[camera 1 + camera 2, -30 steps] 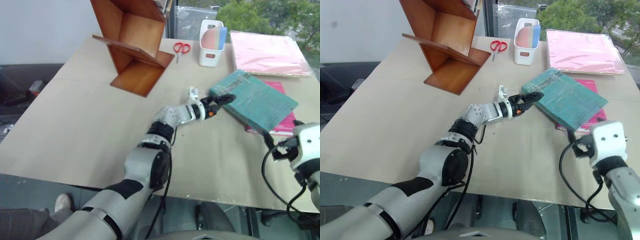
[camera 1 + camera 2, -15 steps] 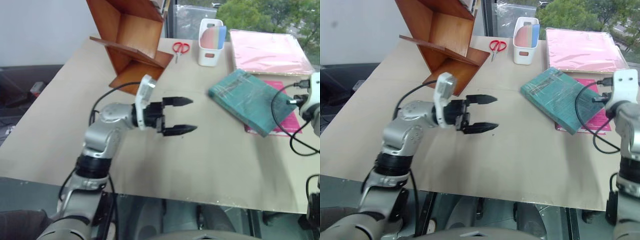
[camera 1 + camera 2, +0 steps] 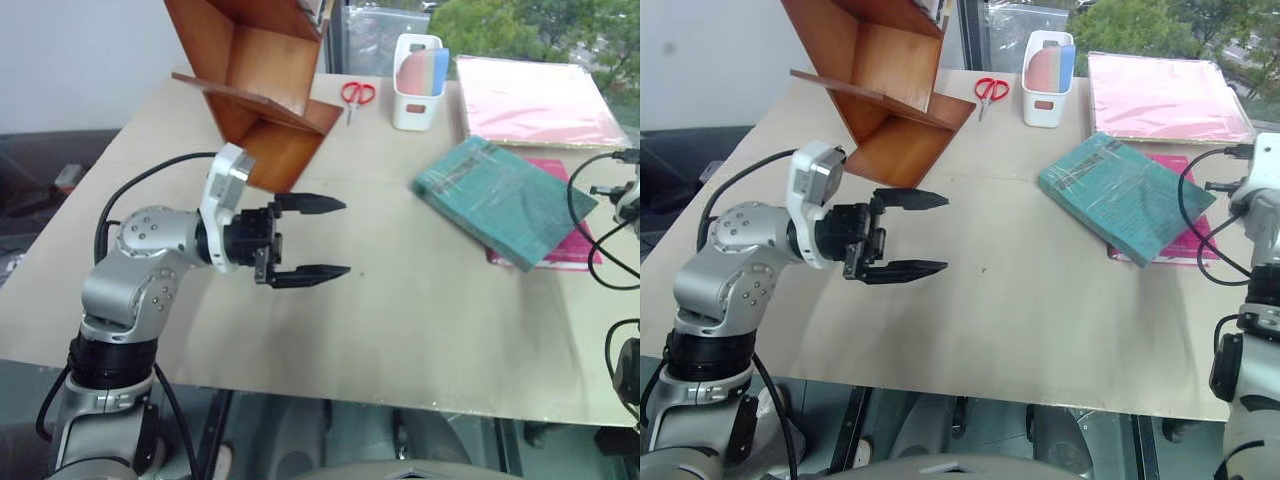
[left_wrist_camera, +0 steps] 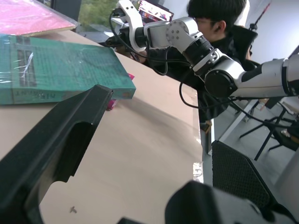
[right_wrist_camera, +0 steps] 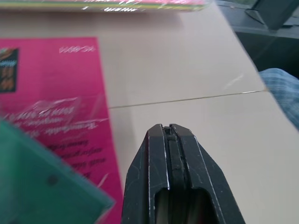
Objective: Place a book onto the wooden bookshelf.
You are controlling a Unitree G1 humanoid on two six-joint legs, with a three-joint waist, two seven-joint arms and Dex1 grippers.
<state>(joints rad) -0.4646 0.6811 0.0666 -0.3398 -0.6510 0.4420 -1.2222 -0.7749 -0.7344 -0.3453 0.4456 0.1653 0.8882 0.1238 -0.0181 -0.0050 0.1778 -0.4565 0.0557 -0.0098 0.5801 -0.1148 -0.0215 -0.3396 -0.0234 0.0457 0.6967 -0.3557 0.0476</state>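
I see my left gripper [image 3: 320, 237] spread wide, empty above the table [image 3: 420, 310]; my right gripper [image 5: 171, 133] pinched together, empty beside the book [image 3: 503, 200].

We see teal-green grid-patterned book [image 3: 503, 200], magenta-pink book [image 3: 566, 245] beneath, reddish-brown bookshelf [image 3: 262, 88], red-handled scissors [image 3: 355, 95], our black gripper fingers [image 3: 313, 204]

I see the magenta-pink book [image 3: 560, 245] mostly hidden under the teal-green book [image 3: 505, 200]; the frame's top edge crops the reddish-brown wooden bookshelf [image 3: 255, 75].
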